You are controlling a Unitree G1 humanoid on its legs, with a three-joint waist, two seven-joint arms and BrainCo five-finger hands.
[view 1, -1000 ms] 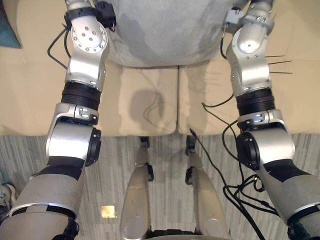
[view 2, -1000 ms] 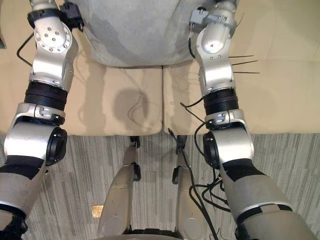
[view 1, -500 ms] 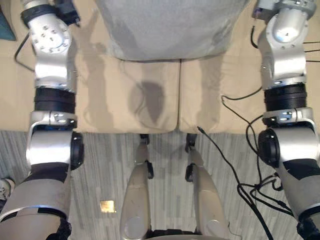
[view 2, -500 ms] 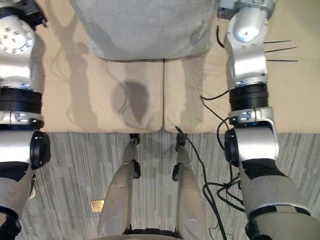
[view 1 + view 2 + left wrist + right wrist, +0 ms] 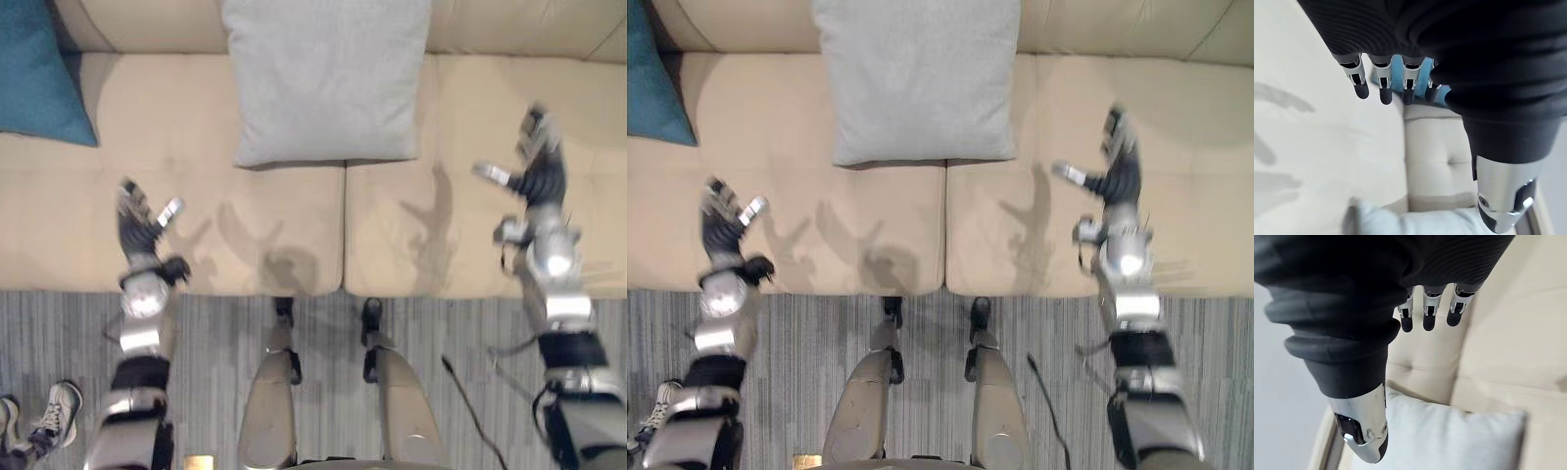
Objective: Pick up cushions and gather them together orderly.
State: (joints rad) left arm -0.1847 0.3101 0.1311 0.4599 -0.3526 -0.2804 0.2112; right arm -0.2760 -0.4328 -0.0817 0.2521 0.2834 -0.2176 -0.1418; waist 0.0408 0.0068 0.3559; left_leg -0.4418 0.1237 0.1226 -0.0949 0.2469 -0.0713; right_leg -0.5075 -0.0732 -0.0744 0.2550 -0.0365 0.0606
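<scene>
I judge the job barely begun. On the beige sofa [image 5: 294, 196] the grey cushion [image 5: 328, 78] sits propped at the back, ahead of and between both sets of fingers. The teal cushion [image 5: 39, 78] lies well apart from it, out beyond and outboard of my left hand [image 5: 137, 227], so bringing the two together is all left to do. That hand and my right hand [image 5: 537, 174] hover over bare seat with fingers spread straight, holding nothing, and nothing lies between them and either cushion. A person's shoe [image 5: 54, 406] rests on the floor [image 5: 211, 343] back behind the left fingers.
</scene>
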